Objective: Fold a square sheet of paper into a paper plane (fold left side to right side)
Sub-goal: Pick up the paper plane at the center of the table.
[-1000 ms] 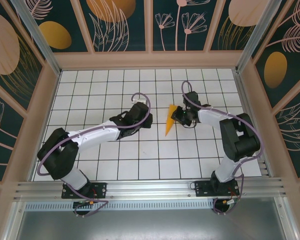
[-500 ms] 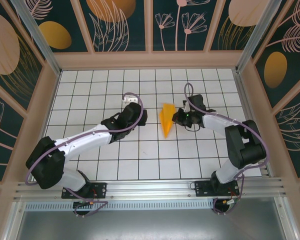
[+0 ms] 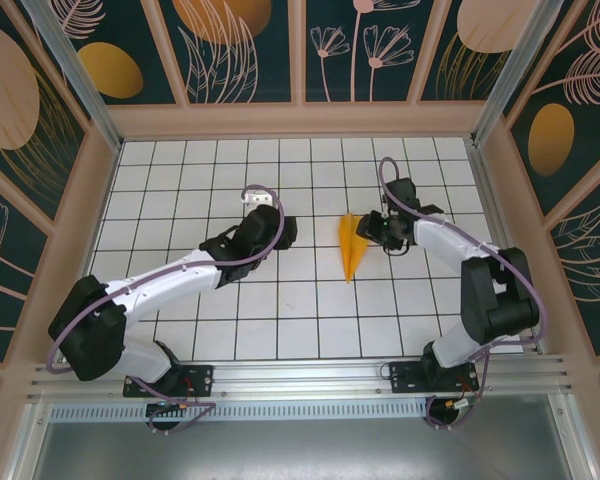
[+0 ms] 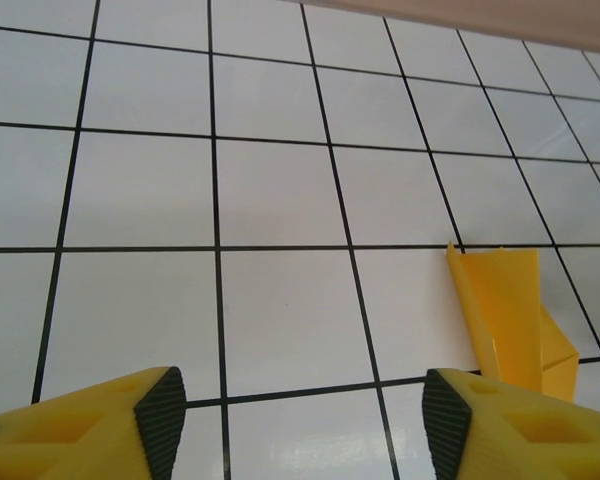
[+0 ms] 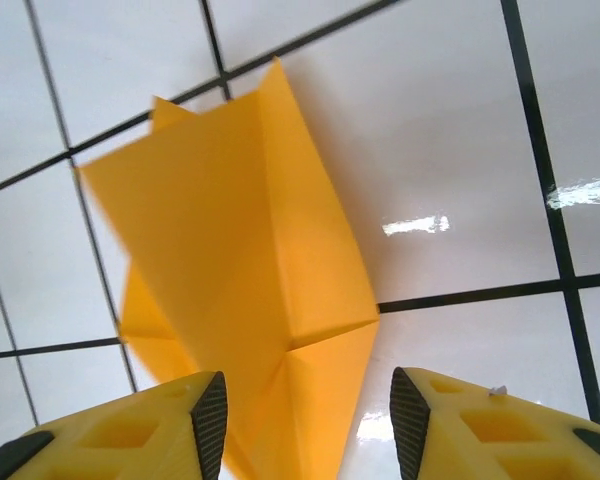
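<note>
White grid-tiled table point(image 3: 180, 180) with two arms and one orange-yellow paper plane point(image 3: 351, 245).
The left gripper point(image 4: 305, 410) hovers well to the left of the paper plane, jaws apart and empty. The right gripper point(image 5: 308, 420) sits just beside the plane's right edge, jaws spread and not gripping it. The plane lies on the tiles, point toward the arm bases.

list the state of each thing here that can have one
plane: folded into a narrow dart, lying on the table, gripped by neither pincer
left pincer: open, nothing between the jaws, plane off to its side
right pincer: open, plane just ahead of the jaws, not clamped
</note>
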`<act>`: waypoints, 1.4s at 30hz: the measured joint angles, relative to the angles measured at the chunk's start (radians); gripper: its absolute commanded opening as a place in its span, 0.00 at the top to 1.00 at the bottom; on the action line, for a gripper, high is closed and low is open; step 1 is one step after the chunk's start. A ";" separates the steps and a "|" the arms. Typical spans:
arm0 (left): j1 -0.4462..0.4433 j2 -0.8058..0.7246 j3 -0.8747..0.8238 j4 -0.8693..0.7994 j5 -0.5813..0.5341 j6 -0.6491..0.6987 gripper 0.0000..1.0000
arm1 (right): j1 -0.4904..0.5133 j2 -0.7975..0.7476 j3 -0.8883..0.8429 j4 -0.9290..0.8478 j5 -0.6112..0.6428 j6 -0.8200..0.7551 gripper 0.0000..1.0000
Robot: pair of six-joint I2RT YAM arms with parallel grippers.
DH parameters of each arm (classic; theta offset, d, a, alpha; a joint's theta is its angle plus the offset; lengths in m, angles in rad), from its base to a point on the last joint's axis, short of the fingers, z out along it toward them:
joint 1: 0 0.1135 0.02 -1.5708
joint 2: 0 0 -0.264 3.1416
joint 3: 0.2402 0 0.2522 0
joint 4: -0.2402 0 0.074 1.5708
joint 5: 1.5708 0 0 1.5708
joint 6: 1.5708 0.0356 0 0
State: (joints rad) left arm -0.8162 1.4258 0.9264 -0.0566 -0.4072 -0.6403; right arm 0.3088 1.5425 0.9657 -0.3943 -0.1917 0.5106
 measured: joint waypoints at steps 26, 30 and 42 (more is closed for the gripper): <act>0.000 -0.047 -0.037 0.008 -0.040 0.002 0.12 | 0.201 0.144 0.011 -0.082 0.089 0.068 0.86; 0.000 -0.053 -0.039 0.008 -0.047 0.009 0.02 | 0.206 0.180 0.064 -0.085 0.091 0.063 0.97; 0.000 -0.168 -0.095 0.019 -0.047 0.055 0.01 | 0.195 0.431 0.529 -0.241 0.156 -0.060 0.98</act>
State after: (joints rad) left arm -0.8162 1.2579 0.8310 -0.0376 -0.4538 -0.5850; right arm 0.5034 1.9739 1.4948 -0.6357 -0.0360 0.4507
